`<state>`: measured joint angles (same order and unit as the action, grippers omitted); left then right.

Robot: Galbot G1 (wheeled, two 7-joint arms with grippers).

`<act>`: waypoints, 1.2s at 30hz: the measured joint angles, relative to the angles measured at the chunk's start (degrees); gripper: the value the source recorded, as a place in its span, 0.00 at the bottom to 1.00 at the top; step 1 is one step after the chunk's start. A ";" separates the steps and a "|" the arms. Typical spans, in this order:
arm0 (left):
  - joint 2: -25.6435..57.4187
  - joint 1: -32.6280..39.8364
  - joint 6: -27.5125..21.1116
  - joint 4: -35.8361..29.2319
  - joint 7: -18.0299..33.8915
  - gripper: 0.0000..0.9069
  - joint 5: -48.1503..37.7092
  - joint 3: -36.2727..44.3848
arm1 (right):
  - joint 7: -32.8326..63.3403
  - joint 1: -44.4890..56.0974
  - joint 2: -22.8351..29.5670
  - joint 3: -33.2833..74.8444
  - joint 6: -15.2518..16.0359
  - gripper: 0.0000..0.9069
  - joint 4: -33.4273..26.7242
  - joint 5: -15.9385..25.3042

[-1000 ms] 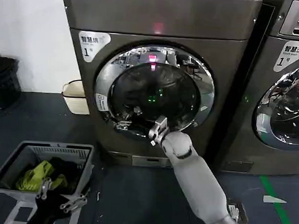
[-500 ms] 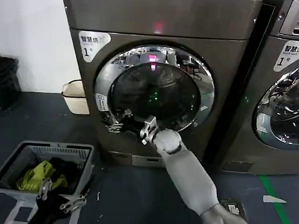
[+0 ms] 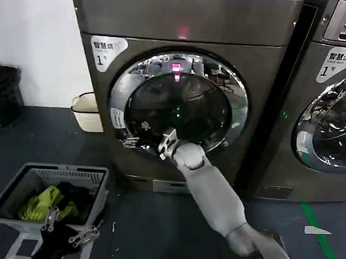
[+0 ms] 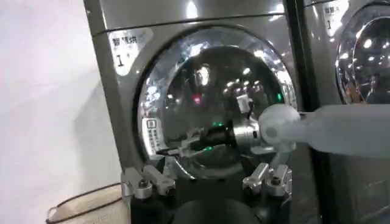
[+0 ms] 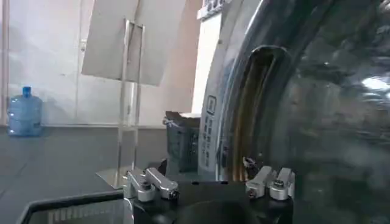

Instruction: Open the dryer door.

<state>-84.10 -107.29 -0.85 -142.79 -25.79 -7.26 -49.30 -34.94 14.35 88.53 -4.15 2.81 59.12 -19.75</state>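
Dryer (image 3: 181, 89) straight ahead of the right hand (image 3: 165, 145), door (image 3: 179, 106) still seated flush in its front panel; right hand is up against the lower-left of the chrome rim (image 3: 123, 91), fingers pointing at the latch-side edge. From the left wrist view its fingers look parted near the rim edge, gripping nothing I can confirm. Left hand (image 4: 207, 182) idles low and well back from the door, fingers apart, empty. Judgement: the step is hooking the rim edge, so get a fingertip behind the chrome lip first, then pull outward along the hinge arc, not straight back. Slipping off polished chrome is the risk. Laundry basket (image 3: 17, 184) sits below-left of the hand, outside the swing I'd guess.
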 joint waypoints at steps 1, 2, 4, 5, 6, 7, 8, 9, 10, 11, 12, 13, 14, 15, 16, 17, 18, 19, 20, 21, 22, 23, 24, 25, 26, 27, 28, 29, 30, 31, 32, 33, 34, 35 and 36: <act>0.00 0.02 0.01 0.00 -0.08 1.00 0.03 -0.16 | -0.57 -0.13 0.00 -0.04 0.06 1.00 -0.10 0.01; 0.00 0.09 -0.30 -0.05 -0.03 1.00 0.34 -0.34 | -1.21 -0.18 0.00 -0.05 0.20 1.00 -0.11 0.04; 0.12 0.43 -1.09 -0.08 -0.02 1.00 0.54 -0.76 | -2.41 -0.19 -0.12 0.05 0.33 1.00 0.09 0.13; 0.20 0.64 -1.54 -0.08 0.16 1.00 0.54 -0.93 | -2.95 -0.13 -0.28 0.07 0.36 1.00 0.31 0.13; 0.27 0.84 -2.13 -0.06 0.36 1.00 0.54 -1.07 | -3.74 0.05 -0.53 0.09 0.37 1.00 0.62 0.13; 0.36 1.10 -2.94 0.01 0.80 1.00 0.67 -1.23 | -4.46 0.25 -0.70 0.02 0.40 1.00 0.90 0.14; 0.45 1.33 -3.61 0.08 1.43 1.00 0.81 -1.41 | -5.00 0.46 -0.93 -0.12 0.49 1.00 1.28 0.13; 0.56 1.53 -4.38 0.08 1.86 1.00 0.83 -1.45 | -5.35 0.68 -1.14 -0.21 0.64 1.00 1.69 0.13; 0.80 1.72 -5.55 0.08 1.92 1.00 0.73 -1.61 | -5.53 0.87 -1.27 -0.28 0.77 1.00 2.04 0.13; 1.00 1.84 -6.44 0.00 1.94 1.00 0.65 -1.61 | -5.77 1.09 -1.46 -0.39 1.22 1.00 2.50 0.13; 1.22 2.04 -7.35 -0.04 2.29 1.00 0.59 -1.63 | -6.05 1.29 -1.69 -0.49 1.68 1.00 2.92 0.20; 1.46 2.34 -7.89 -0.01 2.95 1.00 0.17 -1.73 | -7.01 1.57 -1.99 -0.50 2.09 1.00 3.43 0.68; 1.72 2.68 -8.50 0.05 3.27 1.00 -0.70 -1.95 | -8.09 1.95 -2.36 -0.50 2.48 1.00 3.97 0.81; 1.98 3.01 -9.42 0.16 3.53 1.00 -1.79 -2.26 | -9.18 2.26 -2.70 -0.47 2.85 1.00 4.49 0.77; 2.29 3.45 -10.45 0.41 3.26 1.00 -2.73 -2.67 | -10.22 2.52 -2.97 -0.46 3.10 1.00 5.05 0.64; 2.64 3.97 -11.04 0.78 2.39 1.00 -3.37 -3.21 | -11.15 2.81 -3.26 -0.46 3.26 1.00 5.67 0.49; 3.13 4.70 -10.74 1.34 1.85 1.00 -4.32 -3.99 | -11.98 3.08 -3.62 -0.45 3.39 1.00 6.31 0.53; 3.61 5.42 -10.66 1.92 1.52 1.00 -5.44 -4.77 | -12.68 3.40 -3.88 -0.44 3.47 1.00 6.95 0.92; 4.21 6.19 -10.56 2.68 1.01 1.00 -7.29 -5.68 | -13.41 3.74 -4.07 -0.33 3.58 1.00 7.56 1.07; 4.92 7.10 -10.61 3.52 0.64 1.00 -9.31 -6.68 | -14.07 3.99 -4.23 -0.17 3.78 1.00 8.06 0.94; 5.65 7.87 -10.59 4.46 0.37 1.00 -10.80 -7.72 | -15.00 4.31 -4.50 -0.05 4.07 1.00 8.69 0.81; 6.55 8.74 -10.06 5.63 -0.08 1.00 -11.26 -8.86 | -15.84 4.65 -4.78 0.01 4.33 1.00 9.35 0.74; 7.41 9.48 -8.93 6.80 -0.83 1.00 -10.90 -9.88 | -16.76 4.95 -5.00 0.11 4.64 1.00 10.01 0.70; 8.15 9.96 -8.46 7.94 -1.28 1.00 -11.00 -10.73 | -17.62 5.22 -5.22 0.22 4.86 1.00 10.68 0.73; 8.83 10.27 -8.82 9.05 -1.31 1.00 -11.81 -11.53 | -18.29 5.46 -5.33 0.38 5.12 1.00 11.30 0.97; 9.59 10.53 -9.01 10.21 -1.20 1.00 -12.79 -12.34 | -19.17 5.74 -5.45 0.66 5.40 1.00 11.94 1.12; 10.27 10.77 -8.78 11.12 -1.19 1.00 -13.29 -12.83 | -20.04 6.04 -5.61 0.99 5.71 1.00 12.56 1.09; 10.90 11.08 -8.29 11.83 -1.14 1.00 -13.49 -13.26 | -20.86 6.30 -5.84 1.29 6.04 1.00 13.13 1.08; 11.55 11.46 -7.73 12.58 -1.20 1.00 -13.99 -13.56 | -21.77 6.53 -6.16 1.53 6.37 1.00 13.86 1.08; 12.20 11.96 -7.73 13.41 -1.26 1.00 -14.72 -13.93 | -22.54 6.71 -6.44 1.67 6.52 1.00 14.50 1.11; 12.79 12.46 -7.98 14.19 -1.47 1.00 -15.25 -14.27 | -23.21 6.90 -6.72 1.81 6.57 1.00 15.08 1.21; 13.31 13.02 -7.99 14.93 -1.95 1.00 -15.16 -14.42 | -23.85 7.08 -6.96 1.94 6.58 1.00 15.49 1.24; 13.81 13.54 -7.86 15.81 -2.02 1.00 -15.05 -14.53 | -24.50 7.26 -7.20 2.11 6.58 1.00 15.88 1.17; 14.18 14.01 -7.83 16.45 -2.06 1.00 -15.35 -14.52 | -25.08 7.48 -7.53 2.26 6.48 1.00 16.32 0.80; 14.63 14.47 -7.94 17.30 -1.93 1.00 -16.05 -14.53 | -25.34 7.75 -7.89 2.28 6.33 1.00 16.84 0.29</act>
<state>-69.47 -92.82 -8.79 -125.49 -27.72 -23.31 -63.83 -60.28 22.09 80.65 -1.88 9.14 75.96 -19.46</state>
